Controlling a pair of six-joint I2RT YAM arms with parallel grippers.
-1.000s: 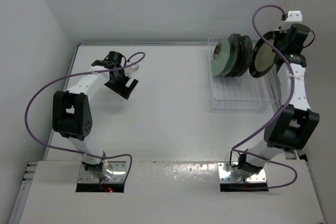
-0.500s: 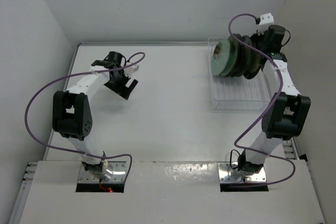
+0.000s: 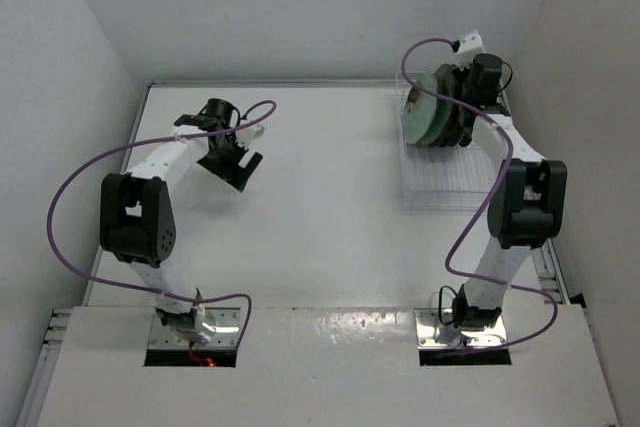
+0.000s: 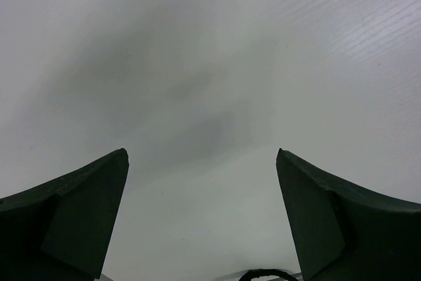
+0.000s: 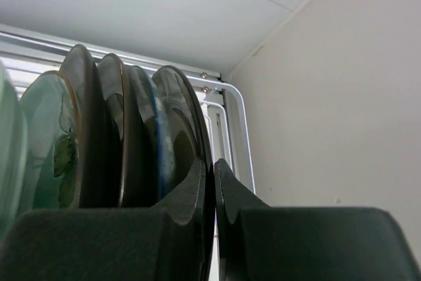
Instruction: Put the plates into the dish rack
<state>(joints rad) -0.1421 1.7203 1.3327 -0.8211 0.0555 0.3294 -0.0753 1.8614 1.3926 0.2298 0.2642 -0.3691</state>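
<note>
The plates (image 5: 131,143) look glossy and glazed, the dish rack (image 3: 450,185) thin wire, the table (image 3: 320,237) matt.

The plates (image 3: 435,112) stand in a row in the rack (image 3: 445,185), far right on the table (image 3: 320,217); right gripper (image 5: 214,166) at the row's right end, left gripper (image 3: 232,159) far left.

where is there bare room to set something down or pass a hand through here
Widest bare patch: the table between the open left gripper and the dish rack, down to the arm bases. The rack's near half is also free. Crowded: its far end, where the plates stand packed and the right gripper clamps the end plate.
</note>
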